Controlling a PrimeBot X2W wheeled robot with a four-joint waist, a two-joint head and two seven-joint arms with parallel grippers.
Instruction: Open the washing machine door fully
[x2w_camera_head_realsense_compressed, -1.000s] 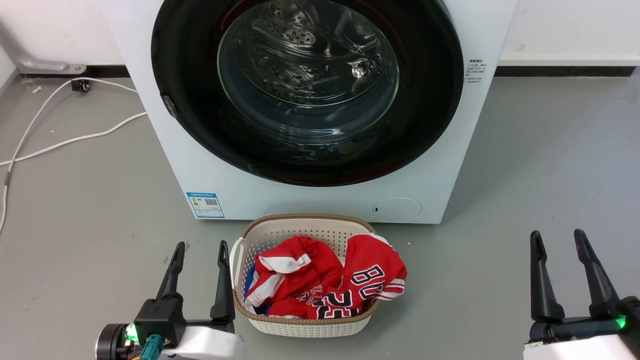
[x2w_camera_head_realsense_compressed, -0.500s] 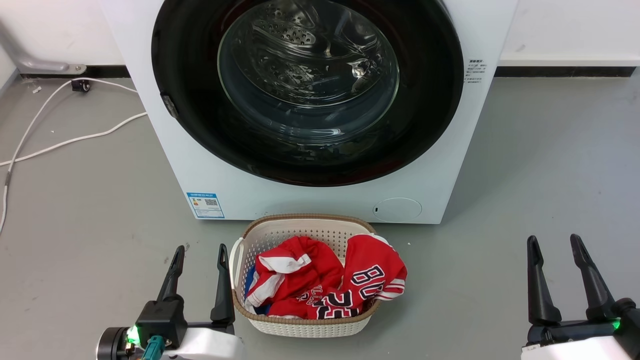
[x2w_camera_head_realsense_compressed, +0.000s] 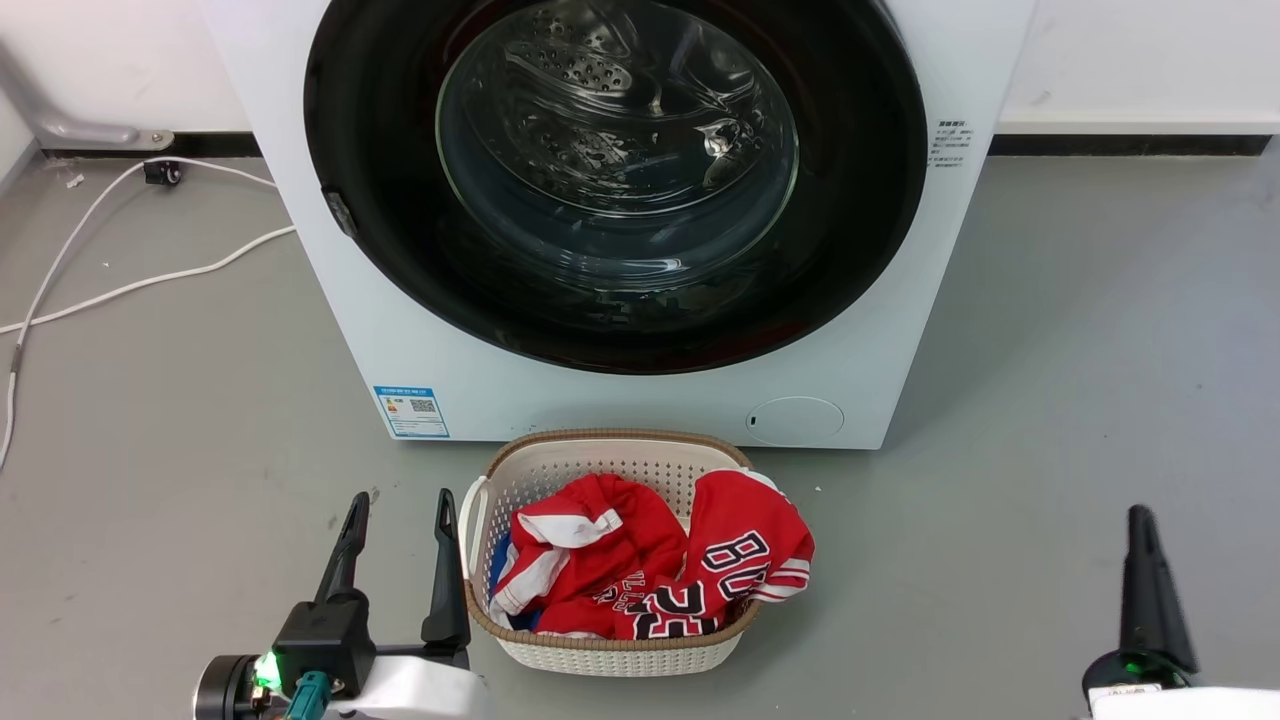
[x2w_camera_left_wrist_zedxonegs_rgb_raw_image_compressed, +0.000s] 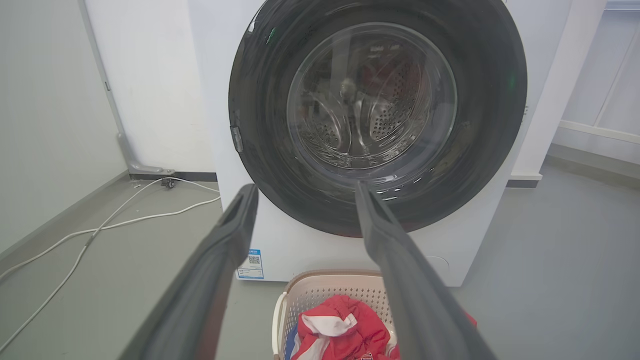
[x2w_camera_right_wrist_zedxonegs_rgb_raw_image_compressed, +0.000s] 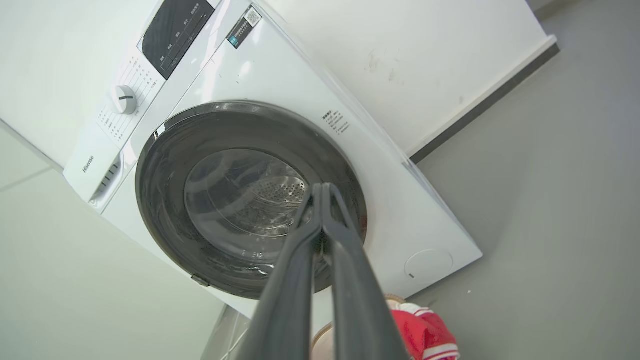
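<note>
Washing machine door sits closed against the white machine front at 12 o'clock in the head view, with both grippers well short of it. Left gripper at 7 o'clock, fingers apart, just beside the laundry basket of red clothes at 6 o'clock. Right gripper at 5 o'clock, fingers pressed together, nothing between them.

Black tapered fingers, green light, teal plug, white forearm on left hand; right hand black, green-lit.
</note>
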